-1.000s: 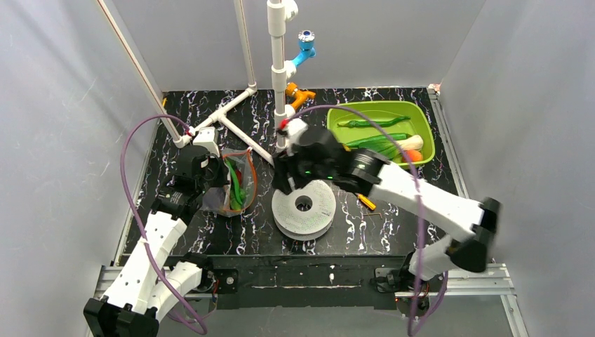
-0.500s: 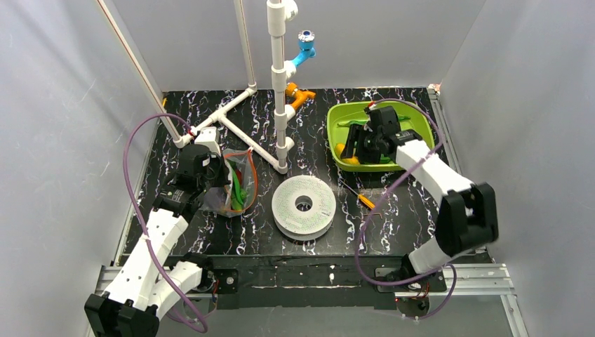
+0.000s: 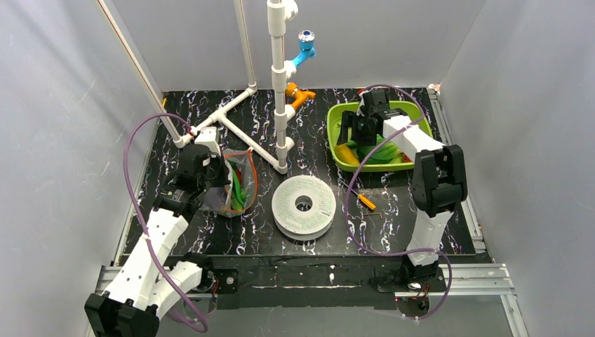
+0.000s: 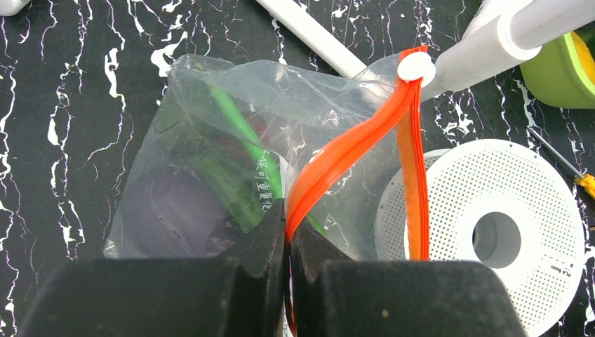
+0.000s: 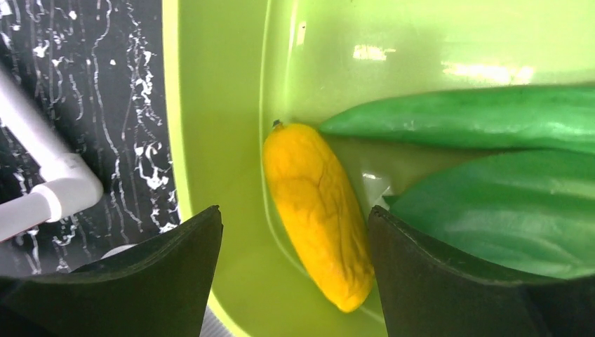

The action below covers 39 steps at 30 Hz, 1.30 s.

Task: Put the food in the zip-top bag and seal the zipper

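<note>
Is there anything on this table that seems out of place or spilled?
Only the small screwdriver and a small hex key lie loose on the table beside the white spool; they are no food. Nothing looks spilled or damaged.

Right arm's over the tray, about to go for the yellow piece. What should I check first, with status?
1. Right gripper open: ok, fingers straddle the yellow food.
2. Yellow food clear of neighbours: not ok, a green pepper touches its stem end.
3. Clearance from the tray wall: cannot tell; the food lies close along it.
4. Left gripper shut on the zipper: ok.
5. Zip-top bag mouth open: ok, the strip's two sides stand apart.
6. Room left in the bag: cannot tell.
</note>
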### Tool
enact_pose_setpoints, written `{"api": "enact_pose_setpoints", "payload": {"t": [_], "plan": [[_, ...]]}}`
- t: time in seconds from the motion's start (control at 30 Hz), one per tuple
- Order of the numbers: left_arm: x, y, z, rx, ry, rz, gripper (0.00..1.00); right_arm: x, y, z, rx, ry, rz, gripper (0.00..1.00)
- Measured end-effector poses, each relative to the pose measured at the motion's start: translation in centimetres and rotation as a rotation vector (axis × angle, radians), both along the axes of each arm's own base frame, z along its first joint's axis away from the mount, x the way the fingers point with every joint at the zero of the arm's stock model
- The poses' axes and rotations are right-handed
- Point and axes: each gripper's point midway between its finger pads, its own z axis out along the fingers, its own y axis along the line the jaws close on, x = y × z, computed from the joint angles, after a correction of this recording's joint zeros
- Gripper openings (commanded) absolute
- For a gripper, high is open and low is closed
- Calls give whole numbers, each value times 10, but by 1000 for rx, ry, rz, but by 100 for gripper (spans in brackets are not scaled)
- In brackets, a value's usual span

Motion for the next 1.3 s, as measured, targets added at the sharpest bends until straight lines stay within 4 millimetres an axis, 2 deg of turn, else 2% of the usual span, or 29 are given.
{"api": "enact_pose_setpoints", "payload": {"t": [0.17, 0.3, 0.47, 0.7, 0.87, 1.03, 1.17, 1.23, 1.3], "plan": [[1, 0, -2, 1, 7, -1, 0, 3, -2, -26, -46, 43, 36, 81], [1, -1, -4, 2, 14, -3, 0, -3, -3, -46, -65, 92, 51, 74], [1, -1, -5, 3, 19, -3, 0, -6, -1, -50, -76, 104, 60, 65], [2, -1, -6, 4, 21, -3, 0, -3, 0, -46, -82, 95, 62, 32], [2, -1, -7, 5, 28, -3, 0, -5, -2, -30, -80, 71, 54, 16], [2, -1, -7, 5, 28, -2, 0, -15, -7, 16, -54, -36, 29, 4], [2, -1, -7, 4, 27, -3, 0, -19, -4, 49, 12, -128, 3, 1], [2, -1, -7, 5, 27, -2, 0, -21, 0, 56, 50, -150, -5, 1], [2, -1, -7, 4, 26, -2, 0, -25, 3, 53, 76, -146, -7, 1]]}}
